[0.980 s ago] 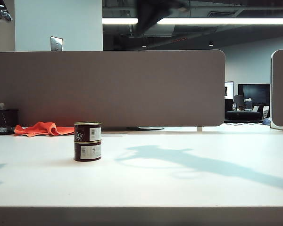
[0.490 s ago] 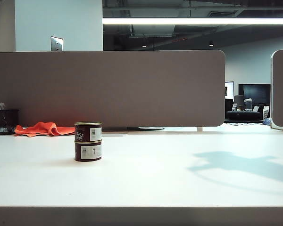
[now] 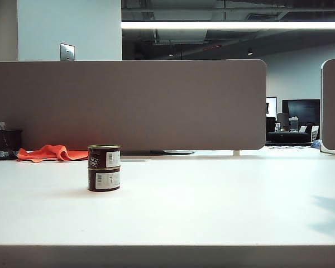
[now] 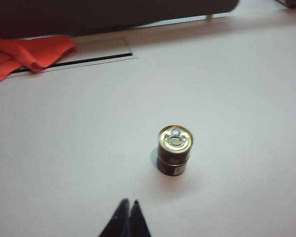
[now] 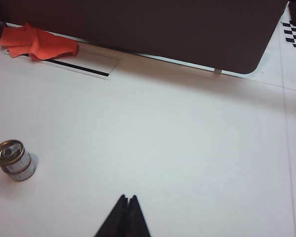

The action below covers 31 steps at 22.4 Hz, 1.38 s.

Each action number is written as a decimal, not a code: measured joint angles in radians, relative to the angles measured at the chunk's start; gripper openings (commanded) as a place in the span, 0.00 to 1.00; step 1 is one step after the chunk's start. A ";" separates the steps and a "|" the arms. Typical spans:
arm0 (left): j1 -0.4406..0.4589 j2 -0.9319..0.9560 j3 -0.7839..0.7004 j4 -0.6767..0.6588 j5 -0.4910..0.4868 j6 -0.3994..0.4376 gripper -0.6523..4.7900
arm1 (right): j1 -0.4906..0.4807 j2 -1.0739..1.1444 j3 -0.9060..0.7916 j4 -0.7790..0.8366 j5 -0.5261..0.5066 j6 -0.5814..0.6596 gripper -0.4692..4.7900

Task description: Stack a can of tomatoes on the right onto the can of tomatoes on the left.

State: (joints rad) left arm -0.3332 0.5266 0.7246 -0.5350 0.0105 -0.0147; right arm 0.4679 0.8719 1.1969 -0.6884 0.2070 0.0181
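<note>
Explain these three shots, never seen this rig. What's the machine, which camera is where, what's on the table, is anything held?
It is a two-armed robot; each arm ends in two-finger jaws. One picture comes from a fixed camera facing the white table; no arm shows in it. The other two come from cameras on the wrists, looking down past the jaws.

On the table the top can sits on the bottom can, so the stacking looks done. Behind them are an orange cloth and a dark mesh cup, before a grey divider.

The left gripper and right gripper are both shut, holding nothing, above the table and apart from the cans.
</note>
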 measured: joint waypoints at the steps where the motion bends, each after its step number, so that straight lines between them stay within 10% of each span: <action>1: 0.000 -0.029 -0.027 0.007 -0.011 -0.004 0.11 | 0.000 -0.044 -0.044 0.017 0.001 0.000 0.09; 14: 0.000 -0.113 -0.409 0.391 -0.030 -0.027 0.11 | 0.001 -0.387 -0.772 0.364 0.064 0.007 0.16; 31: 0.000 -0.178 -0.682 0.697 0.006 -0.028 0.11 | 0.001 -0.653 -1.085 0.723 0.054 -0.056 0.08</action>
State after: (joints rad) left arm -0.3332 0.3485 0.0422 0.1619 0.0166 -0.0425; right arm 0.4690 0.2184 0.1116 0.0349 0.2607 -0.0376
